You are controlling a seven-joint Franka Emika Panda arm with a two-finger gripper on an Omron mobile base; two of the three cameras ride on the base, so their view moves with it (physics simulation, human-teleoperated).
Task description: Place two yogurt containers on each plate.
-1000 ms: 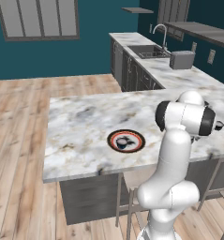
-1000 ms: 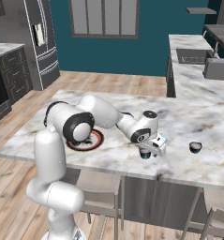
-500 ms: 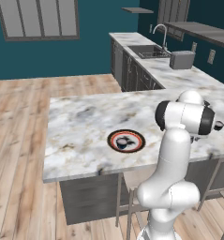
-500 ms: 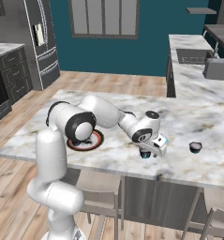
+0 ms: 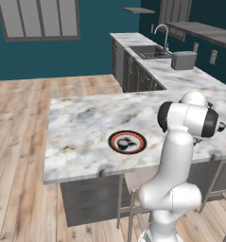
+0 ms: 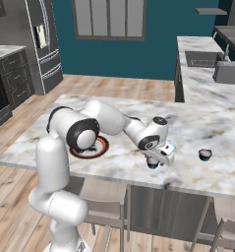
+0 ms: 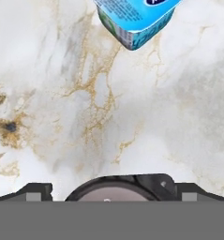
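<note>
Jaws (image 6: 154,163) wide open, gripping nothing, low over a dark round yogurt tub (image 6: 152,163) directly beneath on the tabletop (image 6: 197,123) front edge, pale blue yogurt tub (image 7: 134,21) just ahead, another dark tub (image 6: 205,155) farther right, red-rimmed plate (image 5: 127,142) well apart left.

Blue yogurt tub (image 7: 137,21) cut by top edge; plate (image 6: 100,146) half hidden behind arm.

A teal wall (image 5: 100,52) with a grey-framed window (image 5: 39,19) is seen at the top of the left base view. The floor (image 5: 20,142) is laid in pale wood planks. A marble tabletop (image 5: 81,127) stands at centre; a sink (image 5: 150,52) is set at upper right. A steel refrigerator (image 6: 40,44) is placed at upper left of the right base view.
</note>
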